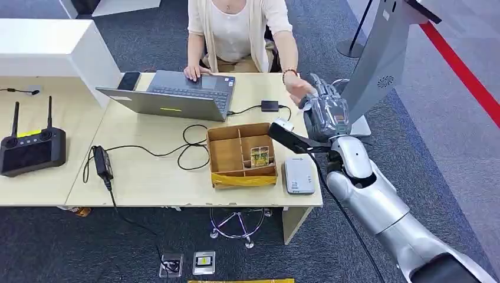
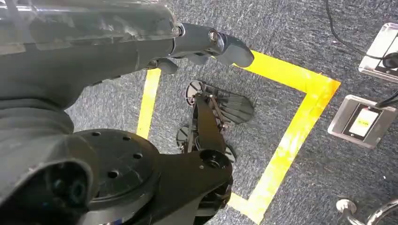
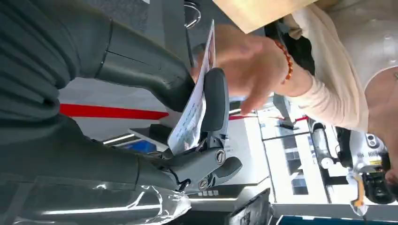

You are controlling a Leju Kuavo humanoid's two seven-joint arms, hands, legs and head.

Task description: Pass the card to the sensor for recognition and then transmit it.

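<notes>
My right hand (image 1: 326, 112) is raised past the desk's far right corner, close to the seated person. It pinches a white card (image 3: 193, 110) between thumb and fingers (image 3: 213, 105). The person's hand (image 1: 299, 89) with a bead bracelet reaches to the card and touches its far edge (image 3: 244, 61). The white card sensor (image 1: 299, 175) lies flat on the desk near the front right corner, below and left of my hand. My left hand (image 2: 206, 44) hangs low over the floor with nothing in it, fingers open.
A cardboard divider box (image 1: 242, 154) holding another card (image 1: 259, 156) sits left of the sensor. An open laptop (image 1: 177, 95), cables, a power brick (image 1: 102, 161) and a black remote (image 1: 29, 147) lie on the desk (image 1: 153, 183). A grey kiosk stand (image 1: 380, 53) rises right of my hand.
</notes>
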